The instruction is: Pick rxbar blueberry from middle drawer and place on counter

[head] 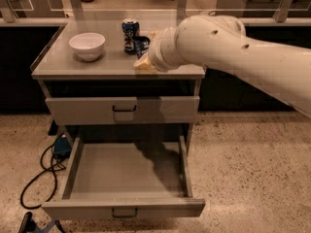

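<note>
- We see a white bowl (87, 45) and a blue can (130, 34) standing on the bench (58, 64); the thick white arm (233, 47) hides the bench's right half.
- The end effector (145, 58) hangs over the bench just right of the can, clamped on the rxbar blueberry (142, 44), held upright.
- Below, the middle drawer (97, 174) stands pulled out over a speckled floor (243, 169), with a black cable (36, 178) to its left.

Speckled floor (243, 169) (dimly lit), dark cabinets (19, 67) behind, perhaps glass partitions (121, 1) above them.
</note>
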Robot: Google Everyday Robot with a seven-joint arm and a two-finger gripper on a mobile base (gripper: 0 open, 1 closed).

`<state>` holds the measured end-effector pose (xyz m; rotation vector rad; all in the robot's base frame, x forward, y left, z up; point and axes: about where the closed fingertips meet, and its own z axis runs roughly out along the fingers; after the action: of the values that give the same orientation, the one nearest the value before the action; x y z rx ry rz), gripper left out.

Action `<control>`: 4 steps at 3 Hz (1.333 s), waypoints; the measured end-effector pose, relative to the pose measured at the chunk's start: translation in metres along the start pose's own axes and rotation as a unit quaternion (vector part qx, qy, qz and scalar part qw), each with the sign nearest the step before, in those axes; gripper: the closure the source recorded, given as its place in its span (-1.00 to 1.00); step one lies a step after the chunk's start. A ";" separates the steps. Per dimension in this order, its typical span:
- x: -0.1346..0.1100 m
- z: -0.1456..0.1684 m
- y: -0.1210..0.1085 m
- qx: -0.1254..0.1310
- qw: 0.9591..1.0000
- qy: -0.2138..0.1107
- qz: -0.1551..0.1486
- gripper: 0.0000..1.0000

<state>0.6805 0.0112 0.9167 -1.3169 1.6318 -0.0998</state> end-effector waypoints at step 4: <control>0.071 0.107 -0.110 0.022 0.998 0.007 0.061 1.00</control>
<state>0.8393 -0.0362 0.8847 -1.1825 1.7078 -0.0704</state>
